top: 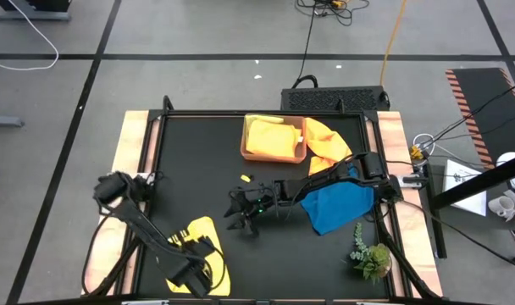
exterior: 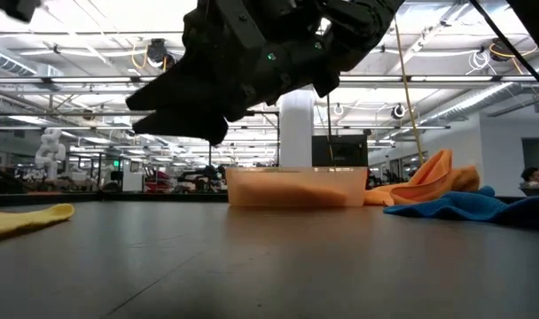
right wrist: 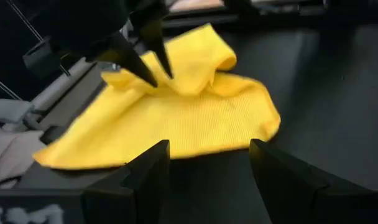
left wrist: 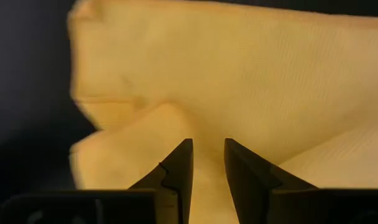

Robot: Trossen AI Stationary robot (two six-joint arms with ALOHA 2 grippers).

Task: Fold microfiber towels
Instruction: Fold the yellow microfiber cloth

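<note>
A yellow towel (top: pixel 200 235) lies on the black table near the front left, with one part folded over and rumpled (right wrist: pixel 207 56). My left gripper (top: pixel 196 264) stands over it, pointing down, partly open. My right gripper (top: pixel 240 216) hovers open above the middle of the table, facing the yellow towel (right wrist: pixel 189 118) with nothing between its fingers (right wrist: pixel 207 168). A blue towel (top: pixel 334 205) lies crumpled on the table under the right arm. An orange towel (top: pixel 325 140) leans against the tray's right side. My left gripper is at the yellow towel (left wrist: pixel 204 132), coming from above and pointing down. Whether there is any cloth between its two fingers (right wrist: pixel 153 62), and if so one layer or several, I cannot tell. The towel lies slack on the table.
A brown tray (top: pixel 274 158) with an orange-yellow cloth (top: pixel 270 135) in it stands at the far middle. A green plant sprig (top: pixel 372 258) lies at the front right. Bare black table stretches between the tray and the yellow towel.
</note>
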